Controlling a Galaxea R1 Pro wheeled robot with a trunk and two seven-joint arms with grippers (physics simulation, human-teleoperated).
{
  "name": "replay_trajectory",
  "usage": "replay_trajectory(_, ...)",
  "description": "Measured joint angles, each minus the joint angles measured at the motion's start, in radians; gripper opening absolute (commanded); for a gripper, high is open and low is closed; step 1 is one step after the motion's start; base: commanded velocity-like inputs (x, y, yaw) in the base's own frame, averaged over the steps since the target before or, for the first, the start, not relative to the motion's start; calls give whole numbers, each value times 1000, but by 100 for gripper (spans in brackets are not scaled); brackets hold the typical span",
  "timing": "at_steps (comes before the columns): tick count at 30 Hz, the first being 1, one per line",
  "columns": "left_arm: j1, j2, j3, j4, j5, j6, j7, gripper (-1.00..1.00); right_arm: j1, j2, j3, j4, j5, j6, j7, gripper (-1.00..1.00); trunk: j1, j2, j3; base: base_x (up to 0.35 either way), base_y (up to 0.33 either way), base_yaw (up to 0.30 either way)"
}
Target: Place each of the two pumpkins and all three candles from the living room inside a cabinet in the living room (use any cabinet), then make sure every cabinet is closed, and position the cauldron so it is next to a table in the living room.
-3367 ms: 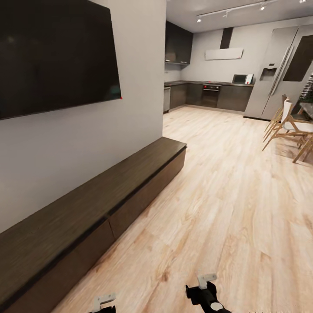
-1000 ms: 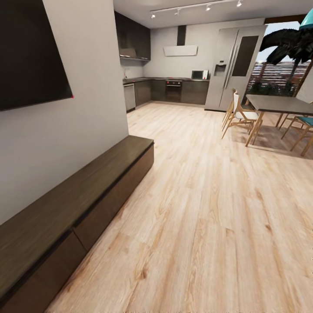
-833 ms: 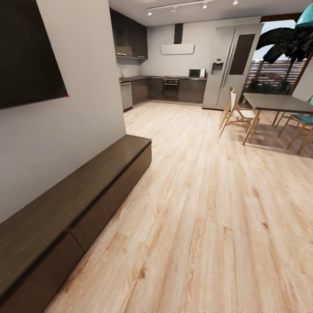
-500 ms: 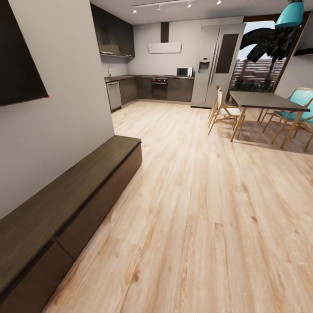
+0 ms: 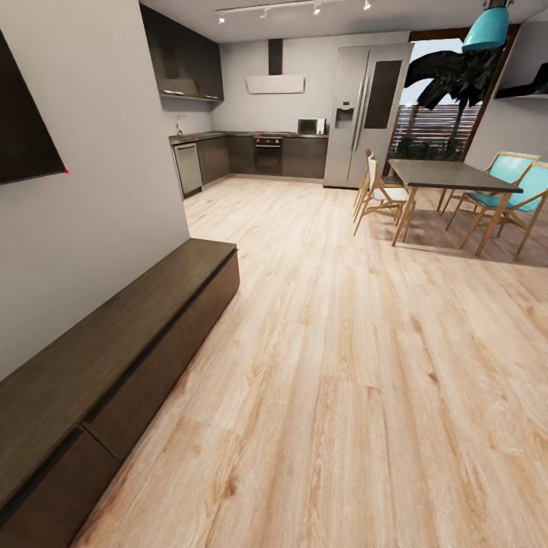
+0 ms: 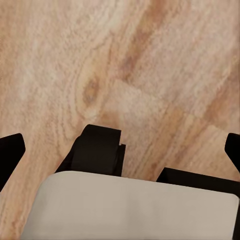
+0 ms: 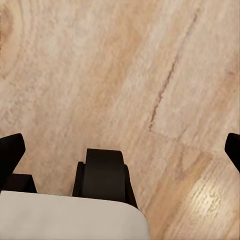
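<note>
In transit: floor (image 5: 365, 365), cabinet (image 5: 114, 358), no small task items before me.
I see the cabinet's long axis running along the left wall toward the kitchen, fronts flush. Dining table (image 5: 445, 176) far right. Left gripper (image 6: 120, 145) and right gripper (image 7: 120, 145) face bare planks, fingertips spread wide, nothing between them.

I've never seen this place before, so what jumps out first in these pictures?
The long dark wood cabinet running along the left wall, its fronts shut, and the wide pale plank floor beside it. Farther back on the right stands a dining table with wooden chairs, under a turquoise hanging lamp.
</note>
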Motion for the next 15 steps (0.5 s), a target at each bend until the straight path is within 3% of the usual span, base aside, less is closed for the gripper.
replay_trajectory(4, 0, 0, 0, 0, 0, -1, 0, 100, 0, 1, 1, 0, 4, -5, 4, 100, 0, 0, 0, 0, 0, -120)
replay_trajectory(15, 0, 0, 0, 0, 0, -3, 0, 100, 0, -1, 1, 2, 3, -5, 8, 100, 0, 0, -6, 0, 0, -259)
